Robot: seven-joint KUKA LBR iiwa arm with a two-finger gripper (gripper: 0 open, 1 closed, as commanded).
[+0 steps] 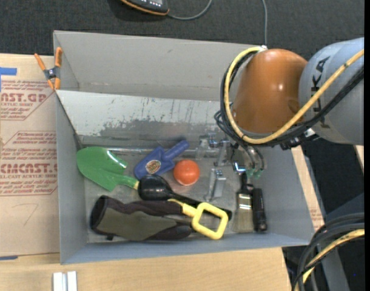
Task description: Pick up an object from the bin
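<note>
The gripper (223, 177) hangs low in the right half of the bin (142, 65), over the handle of a paintbrush. The nearest pickable things are the paintbrush and the metal brackets; the orange ball (186, 172) is further left, near the middle of the frame. Whether the jaws are apart or together I cannot tell, since the wrist covers most of them. Nothing is seen held.

The ball looks small, smooth and light, probably firm plastic or rubber. Being round, it will likely roll or squirt out if pinched off-centre. The safest hold is straight across its widest part, with the jaws coming down on either side. A blue toy (164, 157) touches or nearly touches its upper left, so the clear sides are right and lower.

A black oblong piece (253, 208) lies at lower right, close to the wall. It seems stiff and flat, and awkward to get under.

Further left lie a green toy shovel (100, 168), a yellow loop handle (208, 219) and a dark cloth bundle (136, 222). All are well apart from the gripper.

The arm (346, 83) enters from the right of the frame. Its wrist is bent downward under the orange cover (267, 90), which is ringed by a yellow cable (229, 96) and sits over the bin's upper right.
</note>
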